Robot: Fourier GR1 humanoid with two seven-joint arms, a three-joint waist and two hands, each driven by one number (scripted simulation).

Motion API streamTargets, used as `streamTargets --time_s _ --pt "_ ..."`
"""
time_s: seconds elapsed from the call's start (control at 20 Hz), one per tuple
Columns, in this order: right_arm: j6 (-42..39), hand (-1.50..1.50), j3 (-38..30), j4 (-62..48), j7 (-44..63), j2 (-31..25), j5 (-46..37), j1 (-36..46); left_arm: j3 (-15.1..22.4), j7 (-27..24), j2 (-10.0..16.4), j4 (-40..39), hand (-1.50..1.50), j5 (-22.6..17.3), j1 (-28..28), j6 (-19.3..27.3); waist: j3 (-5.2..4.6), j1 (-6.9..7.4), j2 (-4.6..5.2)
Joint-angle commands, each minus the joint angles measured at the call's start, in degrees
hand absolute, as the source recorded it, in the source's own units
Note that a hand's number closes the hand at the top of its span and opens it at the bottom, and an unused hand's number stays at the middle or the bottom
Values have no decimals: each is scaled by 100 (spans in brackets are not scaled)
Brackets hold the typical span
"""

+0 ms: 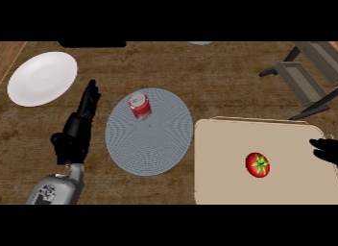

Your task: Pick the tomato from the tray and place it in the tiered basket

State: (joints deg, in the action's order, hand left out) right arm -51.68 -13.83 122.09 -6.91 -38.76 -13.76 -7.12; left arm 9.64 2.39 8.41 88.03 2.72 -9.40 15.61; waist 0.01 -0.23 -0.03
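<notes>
A red tomato point(257, 165) with a green stem lies on the beige tray point(222, 182) at the lower right. The tiered basket point(310, 77), a grey stepped frame, stands at the upper right beyond the tray. My right hand point(333, 153) enters from the right edge, over the tray's right side and a little right of the tomato; only part of it shows. My left hand point(79, 122) rests at the left with straight fingers pointing up, holding nothing.
A grey round placemat point(147, 149) lies mid-counter with a red can point(140, 105) standing on its upper part. A white plate point(42, 78) sits at the upper left. The wooden counter runs between them.
</notes>
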Motion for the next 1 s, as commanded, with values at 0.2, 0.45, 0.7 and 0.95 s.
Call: streamTargets --time_s 0.2,0.45,0.7,0.95 --pt "198 -150 313 -420 -621 110 -1374 80 -100 -138 -82 118 0 138 279 -130 2 31 4" --pt "866 -150 634 -625 -1072 272 -2244 -74 18 295 -239 387 0 354 224 -48 3 34 1" --pt "590 -150 476 -253 -1336 101 -2214 -226 -269 -50 -175 141 0 215 240 -274 -1 5 -2" --pt "1506 -150 878 -618 -2068 13 -3026 -296 -215 16 -161 464 0 178 424 -434 2 16 -3"
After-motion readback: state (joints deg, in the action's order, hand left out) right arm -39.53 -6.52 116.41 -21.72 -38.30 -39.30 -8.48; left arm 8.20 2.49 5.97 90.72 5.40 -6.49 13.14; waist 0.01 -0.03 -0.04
